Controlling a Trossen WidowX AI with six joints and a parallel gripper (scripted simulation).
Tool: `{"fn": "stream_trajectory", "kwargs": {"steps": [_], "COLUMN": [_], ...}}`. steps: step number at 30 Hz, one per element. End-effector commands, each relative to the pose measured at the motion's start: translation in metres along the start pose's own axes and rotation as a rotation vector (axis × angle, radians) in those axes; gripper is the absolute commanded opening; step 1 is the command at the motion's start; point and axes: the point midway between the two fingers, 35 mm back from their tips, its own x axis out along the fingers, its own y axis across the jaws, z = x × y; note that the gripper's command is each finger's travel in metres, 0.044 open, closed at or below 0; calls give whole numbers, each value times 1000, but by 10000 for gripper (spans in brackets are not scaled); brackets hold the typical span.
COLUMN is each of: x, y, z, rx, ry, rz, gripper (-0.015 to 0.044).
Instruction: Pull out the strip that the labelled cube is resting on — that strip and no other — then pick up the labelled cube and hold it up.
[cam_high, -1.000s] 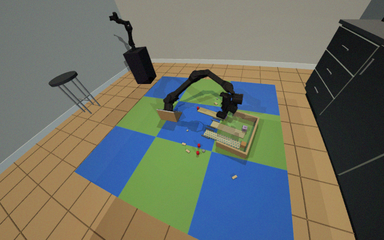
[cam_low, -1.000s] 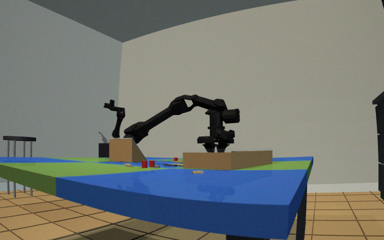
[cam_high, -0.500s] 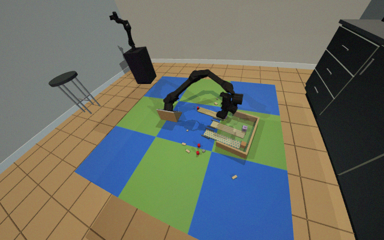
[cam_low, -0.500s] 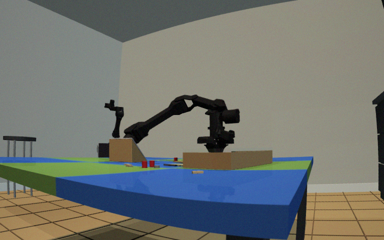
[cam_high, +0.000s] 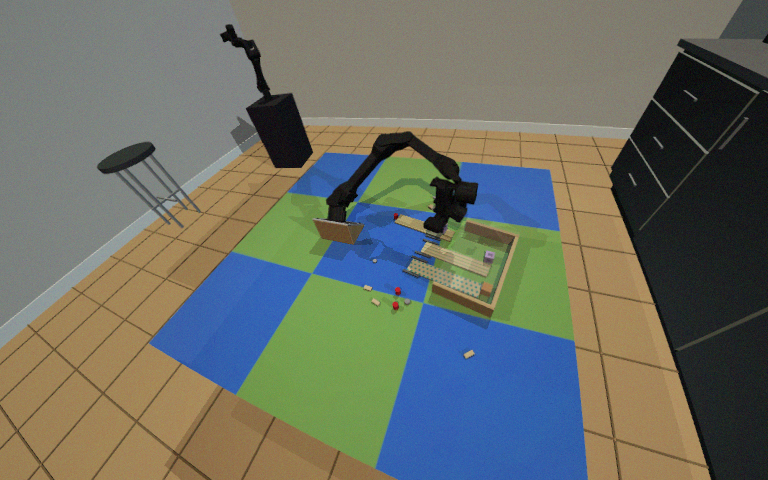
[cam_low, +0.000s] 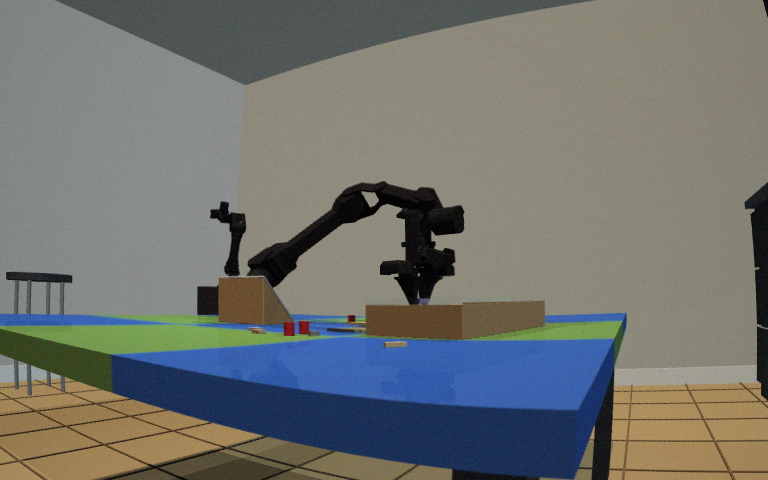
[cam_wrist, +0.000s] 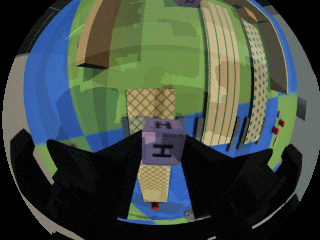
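Observation:
My gripper points down and is shut on a purple cube marked with a black H. The cube is above the cross-hatched strip, which runs beneath the fingers towards the arm's base. In the exterior view the wall hides the cube's underside, so any gap to the strip is hard to judge. The green-striped strip and the dotted strip lie alongside, reaching into the tray.
A wood-walled tray has an open side facing the arm's base. Another purple cube and an orange block are inside. Dark guide rails flank the strips. Red cylinders and small wooden pieces lie outside.

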Motion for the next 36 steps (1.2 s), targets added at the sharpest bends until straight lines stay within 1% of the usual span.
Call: {"fn": "stream_trajectory", "kwargs": {"steps": [1,11,36], "x": [-10,-16,-16], "y": [-9,-16,-59], "z": [-17,-30,-109], "rx": [1,3,7], "ry": [8,9,13], "rz": [-3,-2,-5], "gripper": [0,0,0]}}
